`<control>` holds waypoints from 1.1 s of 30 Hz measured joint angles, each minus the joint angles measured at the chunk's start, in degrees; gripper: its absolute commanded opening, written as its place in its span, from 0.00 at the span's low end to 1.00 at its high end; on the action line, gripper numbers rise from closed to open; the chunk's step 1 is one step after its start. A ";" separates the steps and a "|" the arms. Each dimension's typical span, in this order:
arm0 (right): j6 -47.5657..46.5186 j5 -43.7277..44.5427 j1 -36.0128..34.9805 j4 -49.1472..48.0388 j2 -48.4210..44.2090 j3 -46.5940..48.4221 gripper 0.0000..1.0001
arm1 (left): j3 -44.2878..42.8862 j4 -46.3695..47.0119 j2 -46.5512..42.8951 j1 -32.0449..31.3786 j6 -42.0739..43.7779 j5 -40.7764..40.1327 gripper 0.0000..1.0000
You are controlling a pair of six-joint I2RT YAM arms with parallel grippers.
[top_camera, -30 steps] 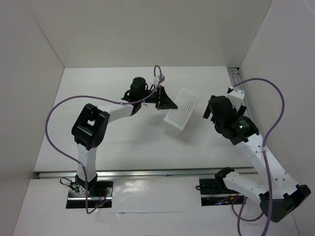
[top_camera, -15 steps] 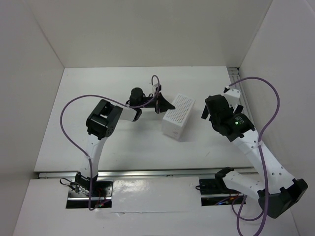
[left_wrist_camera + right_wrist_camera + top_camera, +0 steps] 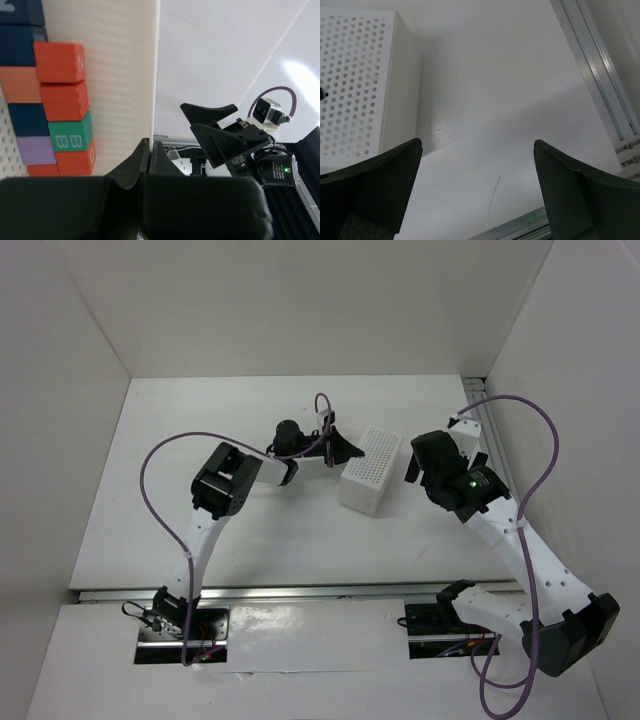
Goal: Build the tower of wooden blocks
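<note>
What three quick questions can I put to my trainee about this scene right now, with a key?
1. True or false: the right gripper is open and holds nothing.
2. In the left wrist view, the block squeezed between two red blocks is: A pink, B green, C yellow.
3. Which gripper is pinched shut on the rim of the white tray?

Key:
1. True.
2. B, the green block.
3. The left gripper.
</note>
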State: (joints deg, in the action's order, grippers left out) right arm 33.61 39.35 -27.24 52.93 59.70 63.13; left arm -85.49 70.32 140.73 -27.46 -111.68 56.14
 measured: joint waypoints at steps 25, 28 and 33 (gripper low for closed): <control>0.00 -0.35 0.00 0.85 -2.64 0.00 0.99 | -0.76 1.05 0.33 1.79 -1.25 -4.81 0.00; 0.00 -0.33 0.00 0.90 -2.60 0.00 0.99 | -5.25 0.57 1.77 -0.24 -1.29 -4.92 0.00; 0.00 -0.09 0.00 1.40 -2.60 0.00 0.99 | -11.06 0.87 4.90 -4.59 -1.31 -5.60 0.00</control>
State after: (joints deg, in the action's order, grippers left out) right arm 33.61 39.27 -27.24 54.33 57.10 63.13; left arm -96.55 71.20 145.62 -32.05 -112.99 50.54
